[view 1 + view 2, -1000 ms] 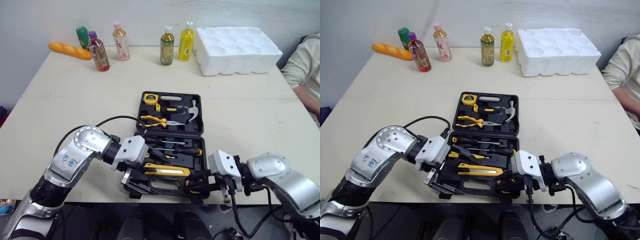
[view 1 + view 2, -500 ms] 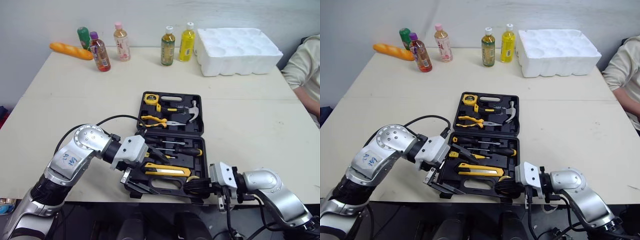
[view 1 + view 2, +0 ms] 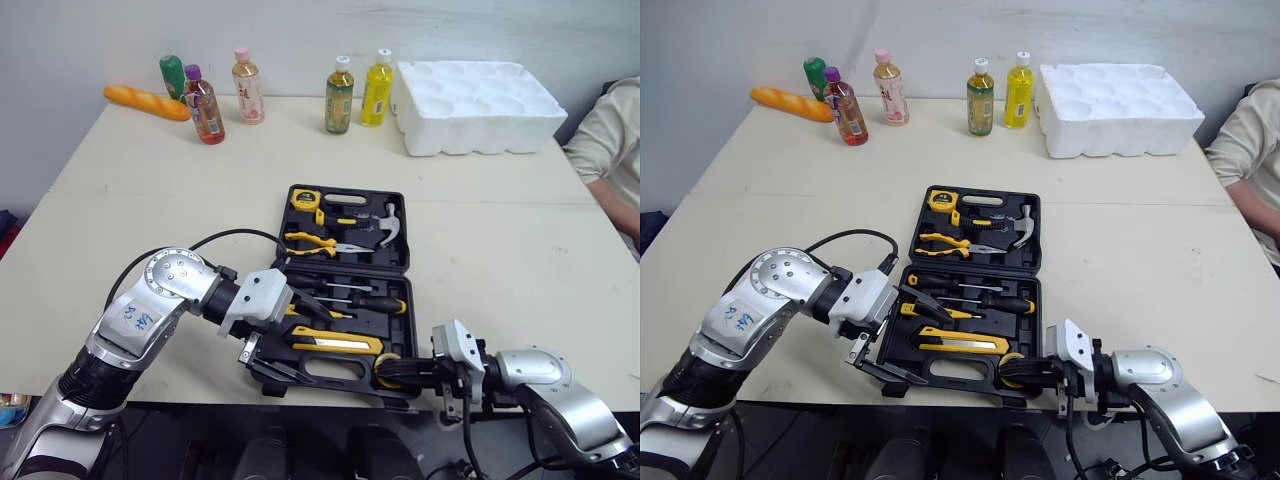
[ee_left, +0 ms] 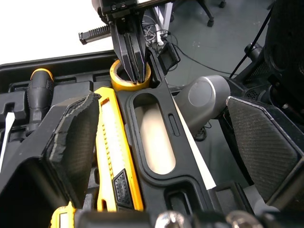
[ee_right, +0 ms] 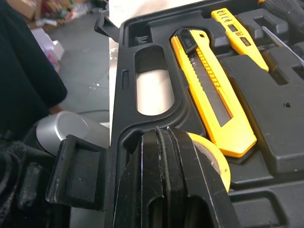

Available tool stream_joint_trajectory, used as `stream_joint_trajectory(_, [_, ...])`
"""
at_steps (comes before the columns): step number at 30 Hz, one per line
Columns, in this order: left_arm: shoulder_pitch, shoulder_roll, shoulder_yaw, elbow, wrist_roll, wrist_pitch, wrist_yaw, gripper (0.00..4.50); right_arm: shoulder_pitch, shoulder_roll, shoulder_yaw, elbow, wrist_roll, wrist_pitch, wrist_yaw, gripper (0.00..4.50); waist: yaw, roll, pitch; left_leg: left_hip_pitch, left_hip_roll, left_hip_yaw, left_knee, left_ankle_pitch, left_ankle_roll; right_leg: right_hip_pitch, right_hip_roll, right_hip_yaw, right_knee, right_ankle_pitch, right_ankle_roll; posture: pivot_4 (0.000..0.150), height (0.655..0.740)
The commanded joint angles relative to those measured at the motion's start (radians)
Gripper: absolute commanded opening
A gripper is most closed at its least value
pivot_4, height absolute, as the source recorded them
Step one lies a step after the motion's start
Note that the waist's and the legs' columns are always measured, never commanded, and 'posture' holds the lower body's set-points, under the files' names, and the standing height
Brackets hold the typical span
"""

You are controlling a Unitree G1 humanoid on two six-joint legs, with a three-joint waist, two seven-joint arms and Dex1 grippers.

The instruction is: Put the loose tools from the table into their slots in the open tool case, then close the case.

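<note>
Resting right pincer (image 4: 137, 79) across yellow tape roll (image 4: 129, 87)

1. Black tool case (image 5: 280, 104) lies open and flat, tools in both halves
2. Yellow utility knife (image 5: 213, 90) lies slotted beside the handle (image 5: 124, 95)
3. Yellow tape roll (image 4: 116, 78) sits, apparently flat, in the near right corner

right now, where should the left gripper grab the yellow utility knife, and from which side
Pinch the yellow utility knife across its narrow mid-body, coming down from above: it lies flat in its slot, long sides running left to right, and the open left gripper likely spans that width.
</note>
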Motion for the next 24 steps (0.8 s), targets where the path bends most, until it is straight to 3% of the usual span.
stream_joint_trajectory(1, [-0.015, -0.002, 0.011, 0.006, 0.006, -0.016, 0.001, 4.50, 0.030, -0.041, 0.049, 0.027, -0.105, 0.067, -0.039, 0.06, 0.000, 0.000, 0.000, 0.000, 0.000, 0.000, 0.000, 0.000, 0.000, 0.000, 0.000, 0.000, 0.000, 0.000, 0.000, 0.150, 0.7400])
stream_joint_trajectory(6, [-0.002, 0.000, 0.023, 0.027, 0.015, -0.006, 0.022, 4.50, 0.023, -0.089, -0.018, -0.114, -0.013, 0.156, -0.060, 0.06, 0.000, 0.001, 0.000, -0.001, 0.000, 0.000, 0.000, 0.000, 0.000, -0.001, 0.000, 0.000, 0.000, 0.000, 0.000, 0.150, 0.7400])
stream_joint_trajectory(10, [0.033, 0.024, 0.115, 0.057, -0.020, 0.036, 0.078, 4.50, -0.023, -0.126, -0.202, -0.218, 0.205, 0.323, -0.104, 0.06, 0.002, 0.004, 0.002, -0.004, 0.000, -0.001, 0.001, 0.000, -0.001, -0.002, -0.001, -0.001, -0.001, 0.000, 0.000, 0.150, 0.7400])
stream_joint_trajectory(12, [0.053, 0.034, 0.184, 0.113, -0.033, 0.045, 0.105, 4.50, -0.078, -0.139, -0.271, -0.189, 0.217, 0.363, -0.148, 0.06, -0.004, 0.004, 0.003, -0.005, -0.001, -0.001, 0.001, 0.000, -0.001, -0.003, -0.001, -0.001, -0.001, 0.000, 0.001, 0.150, 0.7400])
stream_joint_trajectory(15, [0.072, 0.046, 0.252, 0.220, -0.009, 0.024, 0.143, 3.66, -0.150, -0.165, -0.291, -0.111, 0.143, 0.375, -0.192, 0.00, -0.005, 0.005, 0.003, -0.004, 0.000, -0.001, -0.001, 0.000, 0.000, -0.004, 0.000, -0.001, 0.000, 0.001, 0.001, 0.150, 0.7400])
stream_joint_trajectory(22, [0.029, 0.053, 0.242, 0.507, 0.140, -0.123, 0.200, 0.38, -0.330, -0.140, -0.148, 0.099, -0.077, 0.356, -0.273, 0.00, -0.002, 0.005, 0.003, -0.007, -0.001, 0.002, -0.002, 0.002, -0.003, -0.010, 0.000, 0.000, 0.002, 0.000, 0.000, 0.150, 0.7400])
stream_joint_trajectory(23, [0.017, 0.050, 0.228, 0.547, 0.169, -0.148, 0.209, 0.03, -0.356, -0.128, -0.120, 0.115, -0.100, 0.357, -0.276, 0.00, -0.002, 0.005, 0.003, -0.008, -0.001, 0.002, -0.001, 0.002, -0.004, -0.010, 0.000, 0.000, 0.002, 0.000, 0.000, 0.150, 0.7400])
stream_joint_trajectory(24, [0.001, 0.041, 0.212, 0.592, 0.204, -0.172, 0.229, 0.03, -0.385, -0.112, -0.089, 0.137, -0.128, 0.350, -0.278, 0.00, -0.003, 0.005, 0.003, -0.008, -0.001, 0.002, -0.001, 0.002, -0.004, -0.010, 0.000, 0.000, 0.002, 0.000, 0.001, 0.150, 0.7400])
